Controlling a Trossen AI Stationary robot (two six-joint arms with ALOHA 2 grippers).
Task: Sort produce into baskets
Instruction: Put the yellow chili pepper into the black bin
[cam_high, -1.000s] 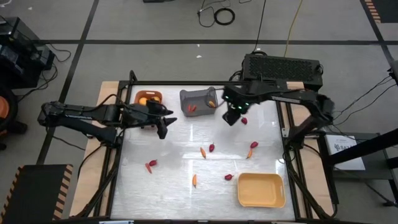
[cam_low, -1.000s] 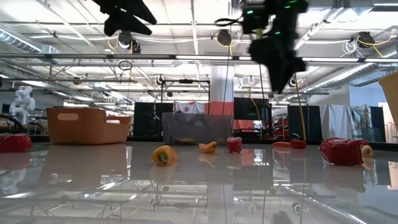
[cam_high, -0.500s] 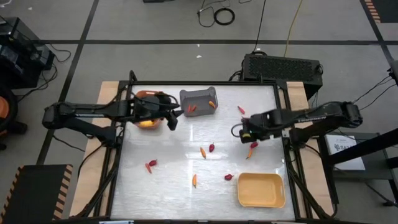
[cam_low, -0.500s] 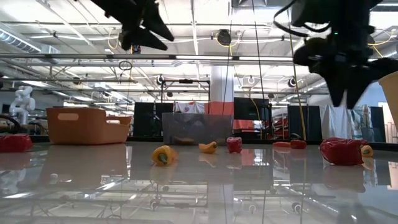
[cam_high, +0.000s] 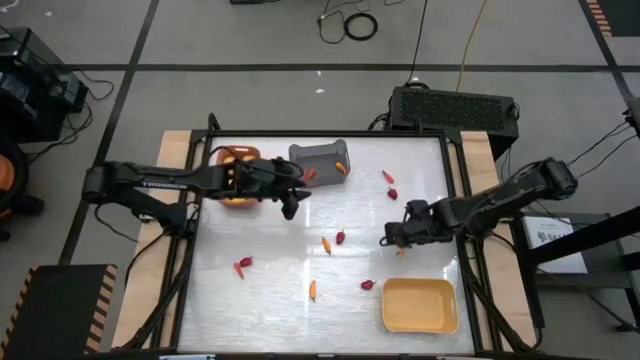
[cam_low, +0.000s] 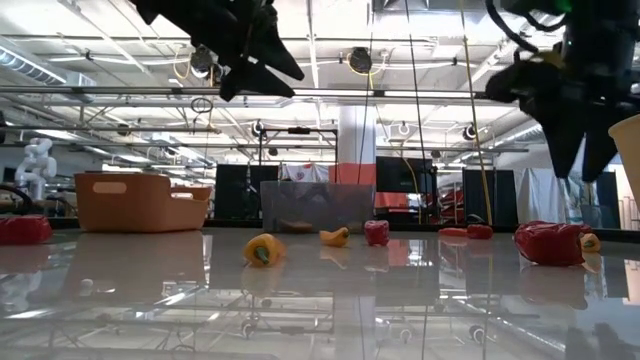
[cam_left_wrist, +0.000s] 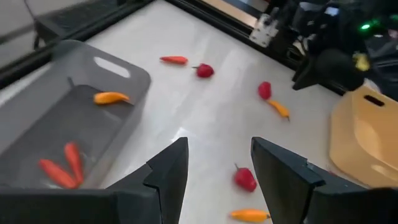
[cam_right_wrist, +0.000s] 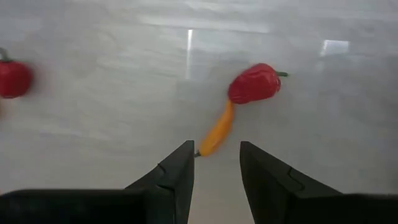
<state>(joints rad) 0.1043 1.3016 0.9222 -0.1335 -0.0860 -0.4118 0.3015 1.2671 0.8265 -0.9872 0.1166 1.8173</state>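
Observation:
My left gripper (cam_high: 291, 208) (cam_left_wrist: 217, 165) hangs open above the table, just near of the dark grey basket (cam_high: 322, 160) (cam_left_wrist: 81, 118), which holds slim orange and red peppers (cam_left_wrist: 112, 98). The orange-brown basket (cam_high: 240, 158) sits left of it, partly under my left arm. My right gripper (cam_high: 391, 239) (cam_right_wrist: 216, 163) points down, open, over a slim orange pepper (cam_right_wrist: 217, 134) that lies beside a red berry (cam_right_wrist: 254, 83) on the table; its fingers stand apart from both. The pale yellow basket (cam_high: 420, 305) sits at the near right.
Loose produce lies scattered on the table: a pepper (cam_high: 387, 177) and a berry (cam_high: 393, 193) at the far right, a pair (cam_high: 333, 240) mid-table, a pair (cam_high: 242, 265) at the near left, a pepper (cam_high: 312, 290) and a berry (cam_high: 368, 285) near the yellow basket.
My right gripper has swept from beside the grey basket toward the table's near-right, sunk and rolled about its own axis, ending above the pepper and berry. My left gripper has gone rightward from the orange-brown basket to the grey basket's near side, sinking a little.

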